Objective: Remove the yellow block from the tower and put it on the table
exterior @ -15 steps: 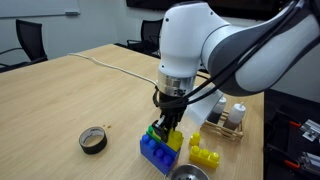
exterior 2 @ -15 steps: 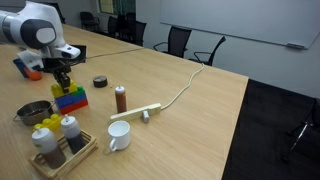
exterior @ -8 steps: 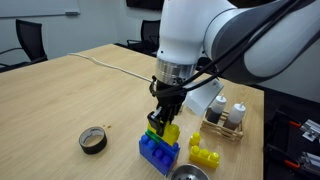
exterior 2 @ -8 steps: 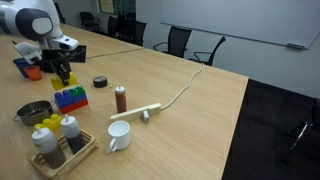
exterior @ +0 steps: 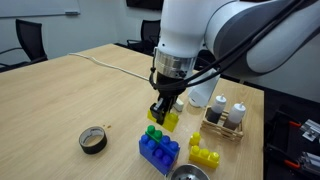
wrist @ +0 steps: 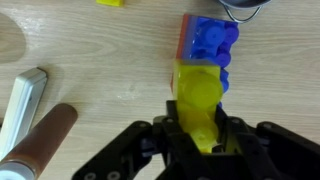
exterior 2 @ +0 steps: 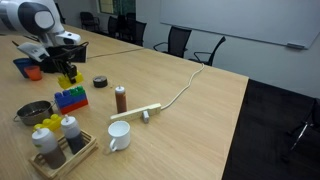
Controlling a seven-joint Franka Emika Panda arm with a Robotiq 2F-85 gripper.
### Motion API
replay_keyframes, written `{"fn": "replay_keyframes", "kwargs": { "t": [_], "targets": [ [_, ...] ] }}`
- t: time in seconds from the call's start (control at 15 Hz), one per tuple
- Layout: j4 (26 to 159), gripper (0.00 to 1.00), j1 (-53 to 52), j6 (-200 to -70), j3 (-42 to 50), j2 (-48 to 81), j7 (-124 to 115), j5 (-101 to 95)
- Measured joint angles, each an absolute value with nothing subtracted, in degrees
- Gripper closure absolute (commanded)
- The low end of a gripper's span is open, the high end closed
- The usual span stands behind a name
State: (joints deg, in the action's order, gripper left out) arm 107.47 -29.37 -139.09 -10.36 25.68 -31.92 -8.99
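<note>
My gripper (exterior: 162, 110) is shut on the yellow block (exterior: 168, 119) and holds it lifted clear above the tower (exterior: 158, 148), a red and blue base with a small green brick (exterior: 154, 132) on top. In another exterior view the gripper (exterior 2: 68, 74) holds the block (exterior 2: 68, 80) just above the tower (exterior 2: 70, 98). In the wrist view the yellow block (wrist: 200, 100) sits between the jaws (wrist: 200, 135), with the blue brick (wrist: 210, 40) below on the light wood table (wrist: 90, 40).
A stepped yellow brick piece (exterior: 205, 155) lies by the tower. A tape roll (exterior: 93, 140), metal bowl (exterior 2: 33, 111), bottle caddy (exterior 2: 60, 140), brown bottle (exterior 2: 121, 98), white mug (exterior 2: 118, 135), cable and an orange object (exterior 2: 24, 67) are nearby.
The gripper has risen with the yellow block, pulling it off the tower; the green brick now shows uncovered on the red and blue base.
</note>
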Motion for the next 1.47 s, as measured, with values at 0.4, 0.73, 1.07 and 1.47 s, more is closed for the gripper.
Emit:
{"fn": "replay_keyframes", "kwargs": {
  "t": [0.4, 0.73, 1.07, 1.47],
  "targets": [
    [108.28, 0.90, -27.00, -143.98, -8.48, 26.06, -26.84, -9.58],
    [109.59, 0.90, -22.49, -149.34, -8.81, 30.16, -16.37, -5.40],
    [109.21, 0.90, -20.73, -149.50, -9.60, 33.98, -7.90, -4.61],
    [107.76, 0.84, -21.53, -146.96, -9.44, 36.45, -5.56, -7.53]
  ]
}}
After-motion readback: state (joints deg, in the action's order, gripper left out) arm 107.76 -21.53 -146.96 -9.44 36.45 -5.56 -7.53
